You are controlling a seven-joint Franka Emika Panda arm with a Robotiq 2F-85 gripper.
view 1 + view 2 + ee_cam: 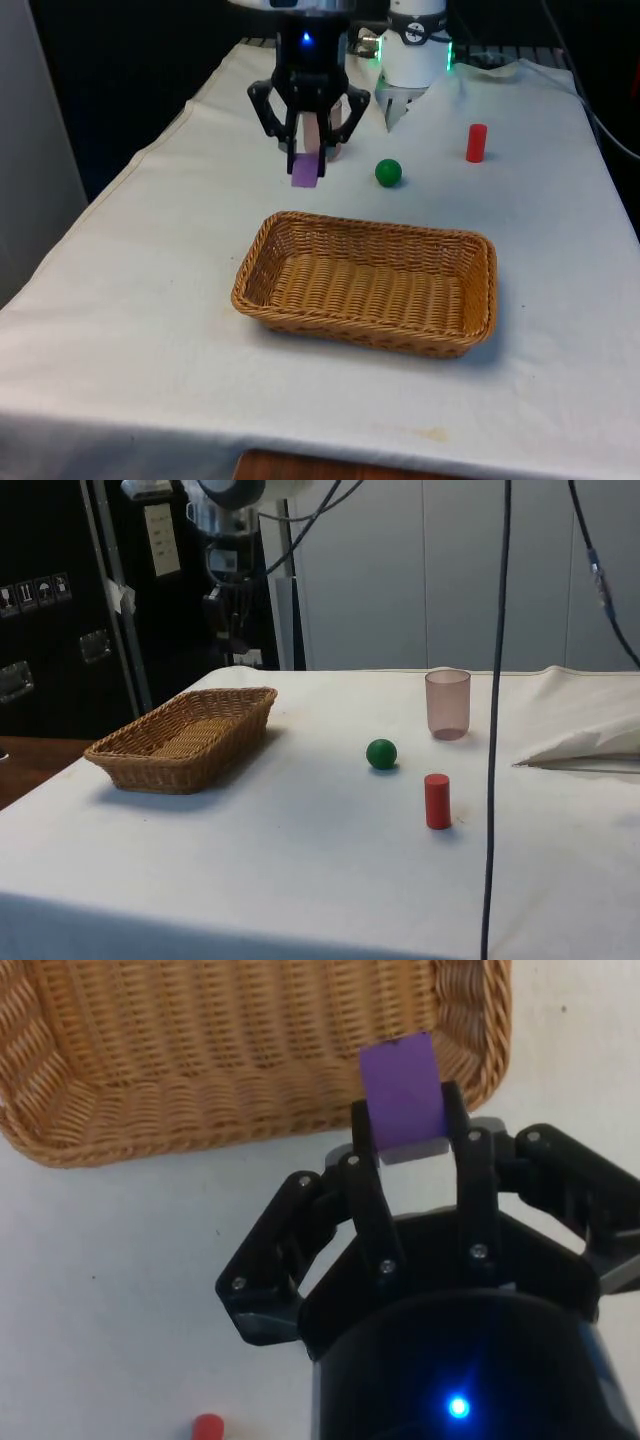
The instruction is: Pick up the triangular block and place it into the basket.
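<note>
Gripper (pixel 306 160) clamped on purple block (pixel 304 170), raised above cloth beyond wicker basket (pixel 455 243); green ball (pixel 388 173) and red cylinder (pixel 476 143) behind basket.

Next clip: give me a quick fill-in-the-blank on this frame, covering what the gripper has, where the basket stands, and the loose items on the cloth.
1. The gripper is shut on a ____ block, held above the cloth.
2. The wicker basket holds ____ objects.
3. The green ball lies between the block and the ____ cylinder in the front view.
4. In the side view, a translucent pink ____ stands beyond the ball.

Missing words: purple; no; red; cup
</note>
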